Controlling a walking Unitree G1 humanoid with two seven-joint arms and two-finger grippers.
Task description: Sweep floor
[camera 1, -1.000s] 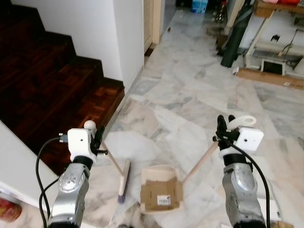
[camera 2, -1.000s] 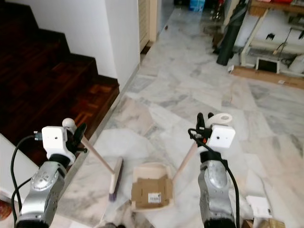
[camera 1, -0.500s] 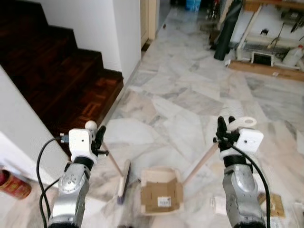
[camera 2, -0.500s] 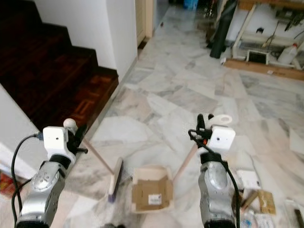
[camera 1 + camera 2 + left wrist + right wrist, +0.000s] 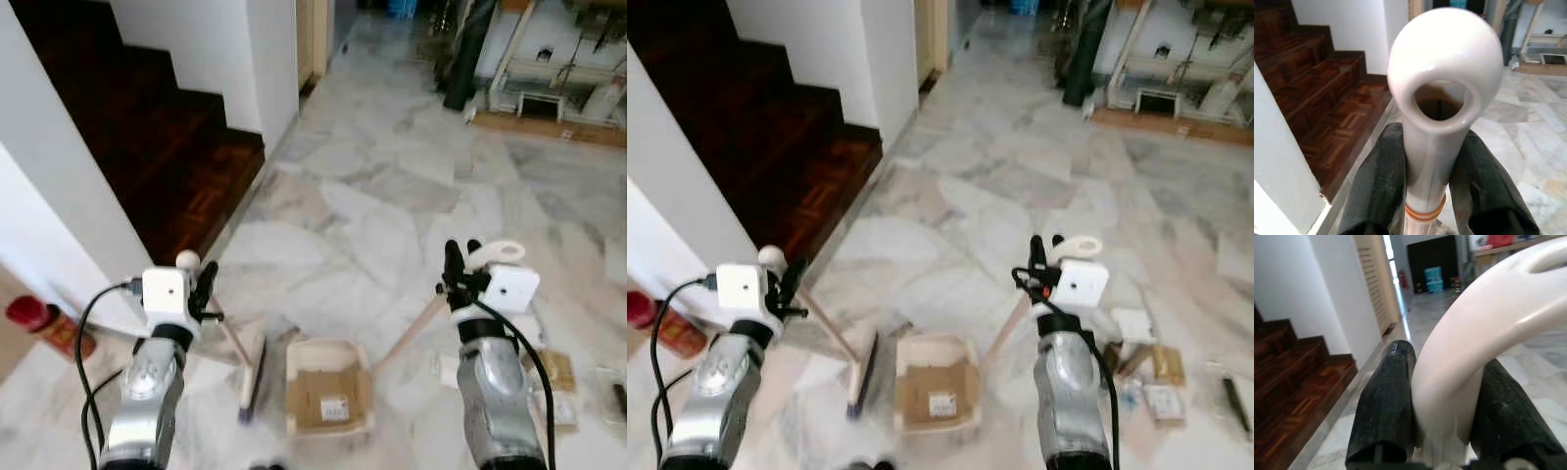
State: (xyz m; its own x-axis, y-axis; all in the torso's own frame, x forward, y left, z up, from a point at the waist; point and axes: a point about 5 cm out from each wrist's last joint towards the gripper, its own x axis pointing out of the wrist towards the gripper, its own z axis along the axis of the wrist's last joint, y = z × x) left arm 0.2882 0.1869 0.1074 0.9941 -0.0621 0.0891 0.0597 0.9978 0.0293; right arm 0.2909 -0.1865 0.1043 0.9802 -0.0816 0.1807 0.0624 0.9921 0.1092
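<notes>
Black fingers (image 5: 1378,181) of left hand (image 5: 201,290) clamped on either side of pale broom handle (image 5: 1442,112), just below its rounded, eyeleted end. Broom shaft slanting down from that hand to broom head (image 5: 253,372), resting on marble floor (image 5: 392,196). Right hand (image 5: 457,262) closed around cream dustpan handle (image 5: 1484,328), looped top protruding above fingers. Dustpan shaft running down and towards robot's left to cream dustpan (image 5: 328,387), flat on floor between both arms, just beside broom head, flattened cardboard piece (image 5: 328,399) inside. Dark wooden staircase (image 5: 167,137) and white wall (image 5: 59,196) to robot's left. Scattered paper litter (image 5: 1146,377) on floor near right arm.
</notes>
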